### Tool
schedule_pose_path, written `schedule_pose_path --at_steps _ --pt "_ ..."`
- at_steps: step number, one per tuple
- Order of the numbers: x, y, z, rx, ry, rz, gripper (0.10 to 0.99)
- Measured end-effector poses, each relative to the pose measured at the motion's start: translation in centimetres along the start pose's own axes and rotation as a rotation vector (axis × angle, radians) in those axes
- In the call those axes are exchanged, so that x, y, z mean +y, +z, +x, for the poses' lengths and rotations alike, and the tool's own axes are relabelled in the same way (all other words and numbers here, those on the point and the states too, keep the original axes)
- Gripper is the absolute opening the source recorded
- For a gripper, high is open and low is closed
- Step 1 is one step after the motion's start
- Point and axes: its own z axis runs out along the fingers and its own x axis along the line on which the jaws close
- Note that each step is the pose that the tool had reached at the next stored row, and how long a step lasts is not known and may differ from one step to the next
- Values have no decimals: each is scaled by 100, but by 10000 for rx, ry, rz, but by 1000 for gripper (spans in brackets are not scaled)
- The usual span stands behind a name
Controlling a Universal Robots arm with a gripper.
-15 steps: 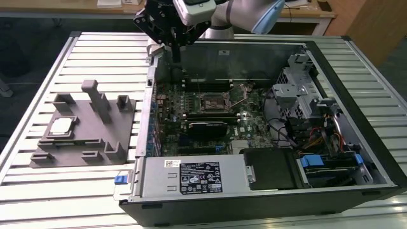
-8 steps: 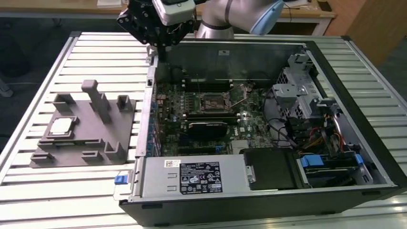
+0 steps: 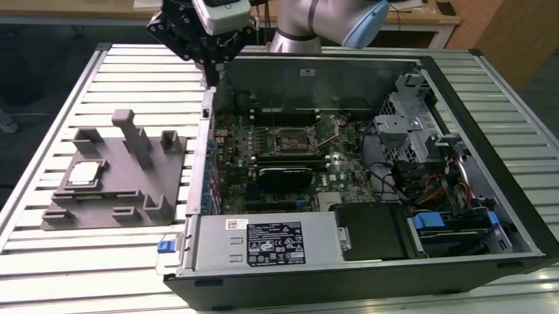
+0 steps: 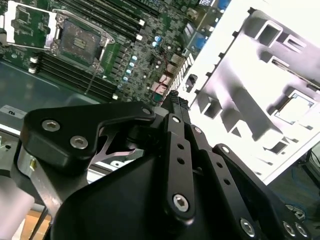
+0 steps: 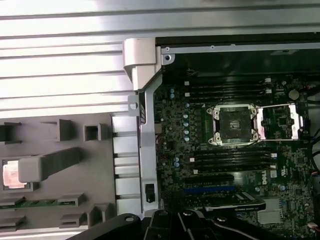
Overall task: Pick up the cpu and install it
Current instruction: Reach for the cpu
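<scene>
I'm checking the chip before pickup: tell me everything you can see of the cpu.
The cpu is a small, flat, square chip with a pale silvery-white metal top. It lies flat, top up, in a square recess of the grey moulded tray, to the exterior view's left of the open computer case. Only the tray touches it.

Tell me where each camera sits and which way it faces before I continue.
Exterior view: off the arm, high, looking down on the open computer case and the grey tray holding the cpu; the arm and pincer show at the case's far side.
First wrist view: on the arm, looking down on tray, case edge and socket; pincer base shows.
Second wrist view: on the arm, looking along the pincer toward the socket.
Both wrist views share socket, tray and cpu.
</scene>
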Motion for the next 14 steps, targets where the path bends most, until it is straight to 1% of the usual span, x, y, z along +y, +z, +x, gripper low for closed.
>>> schedule_pose_path --at_steps 14 --pt "-16 -5 183 0 0 0 106"
